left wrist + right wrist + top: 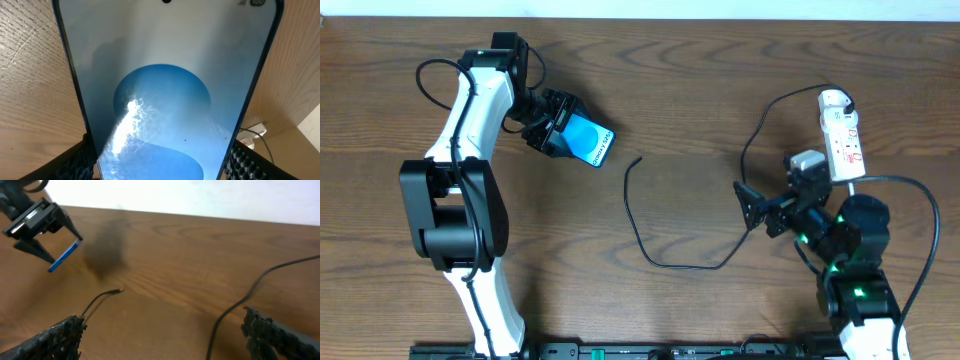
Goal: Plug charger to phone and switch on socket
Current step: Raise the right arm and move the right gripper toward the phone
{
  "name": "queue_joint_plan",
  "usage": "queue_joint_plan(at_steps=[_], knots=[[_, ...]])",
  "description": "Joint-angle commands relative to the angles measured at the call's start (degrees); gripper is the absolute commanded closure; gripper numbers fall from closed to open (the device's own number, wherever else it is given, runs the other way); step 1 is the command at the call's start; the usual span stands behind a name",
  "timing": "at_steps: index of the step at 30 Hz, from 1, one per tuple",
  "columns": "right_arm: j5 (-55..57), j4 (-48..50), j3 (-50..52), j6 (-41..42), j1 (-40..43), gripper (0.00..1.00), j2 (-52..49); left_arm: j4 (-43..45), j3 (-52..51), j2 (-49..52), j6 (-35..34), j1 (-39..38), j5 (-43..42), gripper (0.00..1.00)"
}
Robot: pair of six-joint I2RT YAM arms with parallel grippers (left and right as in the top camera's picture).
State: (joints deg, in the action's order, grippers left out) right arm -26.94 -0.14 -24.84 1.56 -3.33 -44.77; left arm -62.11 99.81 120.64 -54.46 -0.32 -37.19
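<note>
1. Overhead view:
   - I see the left gripper (563, 128) clamped on one end of the phone (592, 142). The blue screen faces up at the upper left of the table (650, 70).
   - The right gripper (758, 208) stands wide and holds nothing.
   - The charger (638, 225) lies loose between the arms. Its free tip points past the phone and is well apart from it.
   - The socket (842, 135) lies at the far right, just beside the right arm.
2. Left wrist view:
   - The phone (165, 100) fills the frame.
   - One of the fingers (75, 162) presses each long edge.
3. Right wrist view:
   - The fingers (55, 337) are spread wide with the black cable on the table between them.
   - The charger (100, 300) tip lies ahead of the left-hand finger and touches neither.
   - Farther off I see the phone (65, 256) edge-on in the left gripper (37, 222). It is clear of the table.
</note>
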Motion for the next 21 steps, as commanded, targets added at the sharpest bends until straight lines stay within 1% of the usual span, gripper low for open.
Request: queue_joint_plan(at_steps=[1,10,14,17,21], knots=[[-4.4,-0.1,-2.8,0.7,0.4,0.01,-3.4,-0.2,1.5,-1.8,-0.7,0.3,-1.4,0.32],[-9.2,0.0,-4.1,1.0,1.8,0.01,-7.7,-0.2,1.5,-1.8,-0.7,0.3,-1.4,0.32],[-13.4,-0.1,-4.9,3.2,4.1,0.01,-9.2,-0.2,1.5,-1.8,-0.8,0.3,-1.5,0.32],[-17.5,-0.5,-7.0,4.3,5.1,0.01,-11.5,-0.1,1.5,-1.8,-0.8,0.3,-2.6,0.32],[-22.4,-2.3,-12.3,6.9,5.2,0.01,-17.3,-0.2,1.5,-1.8,-2.1,0.3,-3.6,0.32]])
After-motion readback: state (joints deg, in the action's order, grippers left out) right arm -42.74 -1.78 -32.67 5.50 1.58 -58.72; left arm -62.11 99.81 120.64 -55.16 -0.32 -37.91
